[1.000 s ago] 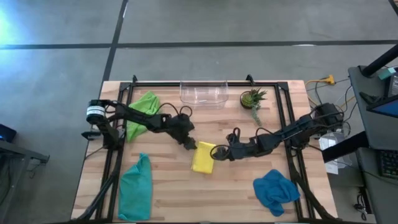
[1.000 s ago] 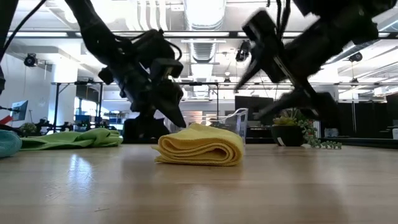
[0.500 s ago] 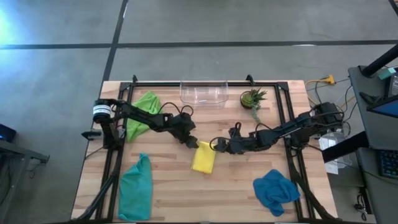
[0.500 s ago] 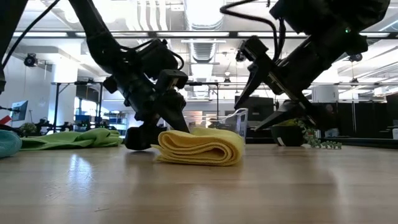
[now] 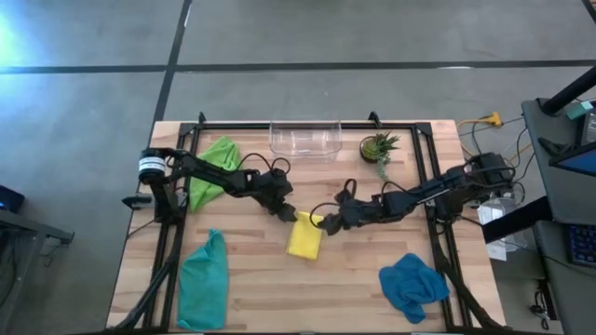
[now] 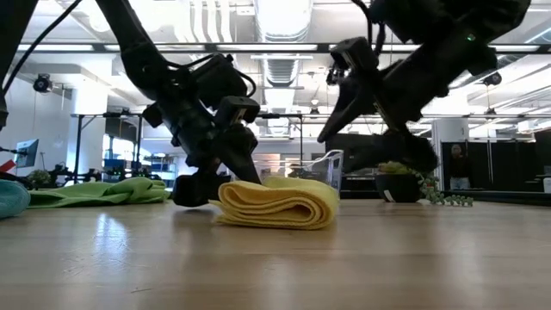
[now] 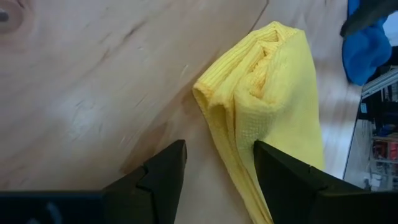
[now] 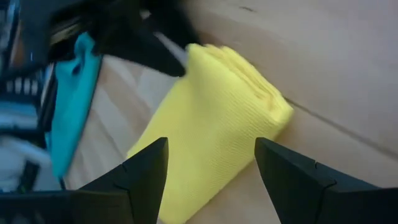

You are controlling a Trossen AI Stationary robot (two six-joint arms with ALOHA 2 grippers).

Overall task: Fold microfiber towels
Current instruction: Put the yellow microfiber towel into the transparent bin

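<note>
The yellow towel (image 5: 304,238) lies folded into a thick pad at the table's middle, resting on its underside. My left gripper (image 5: 284,213) is open and low at the towel's far left corner. In the left wrist view one finger (image 7: 163,169) is on the wood and the other (image 7: 281,174) is over the towel's folded edge (image 7: 219,124). My right gripper (image 5: 327,221) is open and hangs above the towel's far right corner (image 8: 273,106), clear of it. The lime green towel (image 5: 213,164), the teal towel (image 5: 203,279) and the blue towel (image 5: 413,284) lie loose on the table. My left gripper stands open astride the yellow towel's folded edge (image 7: 211,106) at its far left corner, slanting down from the table's far left. One finger (image 6: 195,191) reaches the table beside the towel. I cannot tell whether the other finger touches the cloth.
A clear plastic bin (image 5: 305,137) and a small potted plant (image 5: 379,147) stand at the table's far edge. Bare wood lies between the yellow towel and the near edge. A dark frame (image 5: 424,167) runs along the table's sides.
My left gripper has come down from above the towel's far left corner to the table beside it. My right gripper has shifted a little toward the table's far edge and turned, at about the same height. The yellow towel has kept its place and shape.
</note>
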